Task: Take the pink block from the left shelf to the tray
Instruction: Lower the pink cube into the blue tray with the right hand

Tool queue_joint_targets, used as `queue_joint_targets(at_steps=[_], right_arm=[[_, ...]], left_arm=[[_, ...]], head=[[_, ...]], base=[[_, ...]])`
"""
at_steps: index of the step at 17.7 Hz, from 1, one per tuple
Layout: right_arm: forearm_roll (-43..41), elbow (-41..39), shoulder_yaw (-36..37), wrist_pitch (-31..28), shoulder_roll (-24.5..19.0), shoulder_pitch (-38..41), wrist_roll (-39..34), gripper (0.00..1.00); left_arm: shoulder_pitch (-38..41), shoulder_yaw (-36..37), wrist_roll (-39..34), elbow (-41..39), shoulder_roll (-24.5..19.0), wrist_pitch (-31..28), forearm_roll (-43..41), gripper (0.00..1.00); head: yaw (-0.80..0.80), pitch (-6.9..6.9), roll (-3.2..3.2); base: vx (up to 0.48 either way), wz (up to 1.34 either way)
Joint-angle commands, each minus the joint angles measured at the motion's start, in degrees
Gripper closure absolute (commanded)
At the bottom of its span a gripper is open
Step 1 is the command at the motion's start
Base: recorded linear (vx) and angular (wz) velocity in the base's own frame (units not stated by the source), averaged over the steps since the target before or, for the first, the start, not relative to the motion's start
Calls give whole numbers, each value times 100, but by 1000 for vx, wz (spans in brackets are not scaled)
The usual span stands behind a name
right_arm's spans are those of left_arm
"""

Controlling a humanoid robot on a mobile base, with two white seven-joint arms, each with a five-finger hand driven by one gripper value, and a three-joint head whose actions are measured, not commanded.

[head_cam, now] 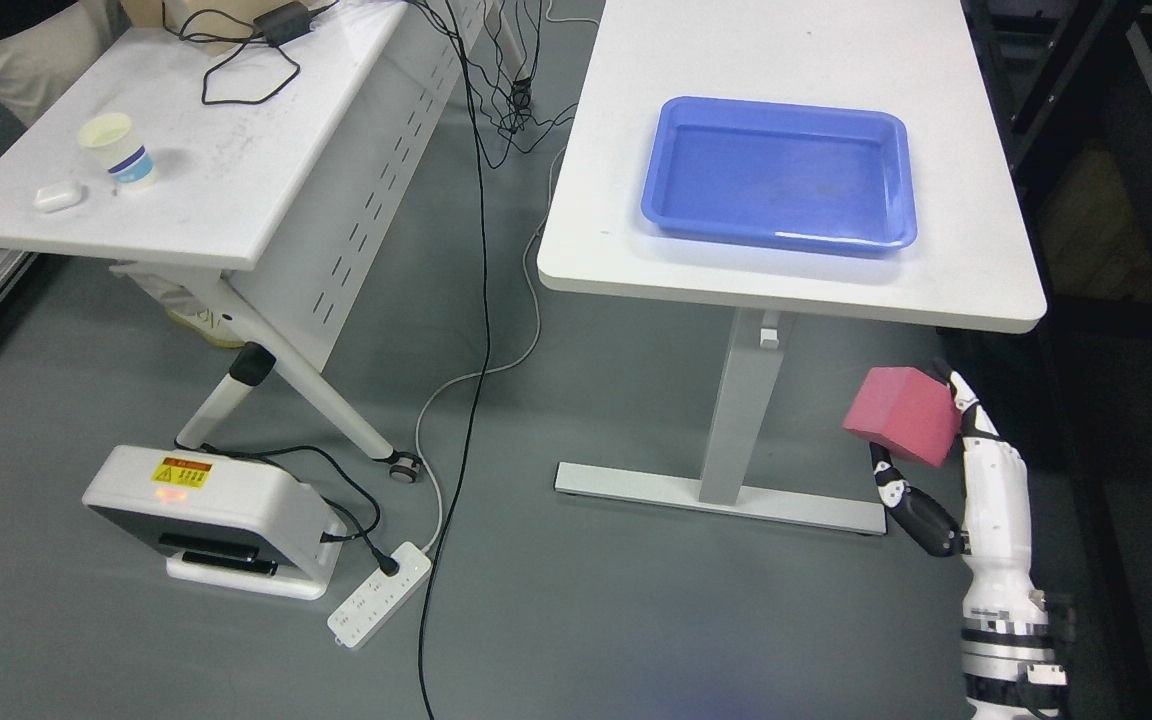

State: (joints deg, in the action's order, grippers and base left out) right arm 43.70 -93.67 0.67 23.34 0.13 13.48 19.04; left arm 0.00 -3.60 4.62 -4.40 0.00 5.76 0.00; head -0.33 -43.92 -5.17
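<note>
My right hand (921,440) rises from the lower right corner, its white and black fingers (966,405) curled around a pink block (901,413). The block hangs in the air below and in front of the white table's (976,270) front right edge, over the grey floor. On that table lies a blue tray (776,235), with nothing inside it. The tray sits up and to the left of the block. My left arm does not show.
A second white table (216,190) at the left carries a paper cup (119,150), a small white case (58,195) and a cable. On the floor lie a white device (206,515), a power strip (381,592) and trailing cables. The table's leg base (716,495) stands near my hand.
</note>
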Motion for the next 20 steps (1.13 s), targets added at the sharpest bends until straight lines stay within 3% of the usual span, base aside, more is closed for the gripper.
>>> queue_joint_targets(at_steps=[1,12,18,20], right_arm=[[7,-2,56,13,181,-20,-15,98],[77,16,-348,-23,181,-117,-190,98],[77,77,-611,-312,172,-161,-848,96],[60,77,-691,-461,154,-170,-1077,89]], left_arm=[[53,0,-5,0,-100,4,-9,0],[53,0,-5,0,-100,4,-9,0],[53,0,-5,0,-100,4,-9,0],[53,0,-5,0,-100,4,-9,0]], head=[[0,0,0],[0,0,0],[0,0,0],[0,0,0]], base=[[390,-53],[358,0],[248,0],[177,0]])
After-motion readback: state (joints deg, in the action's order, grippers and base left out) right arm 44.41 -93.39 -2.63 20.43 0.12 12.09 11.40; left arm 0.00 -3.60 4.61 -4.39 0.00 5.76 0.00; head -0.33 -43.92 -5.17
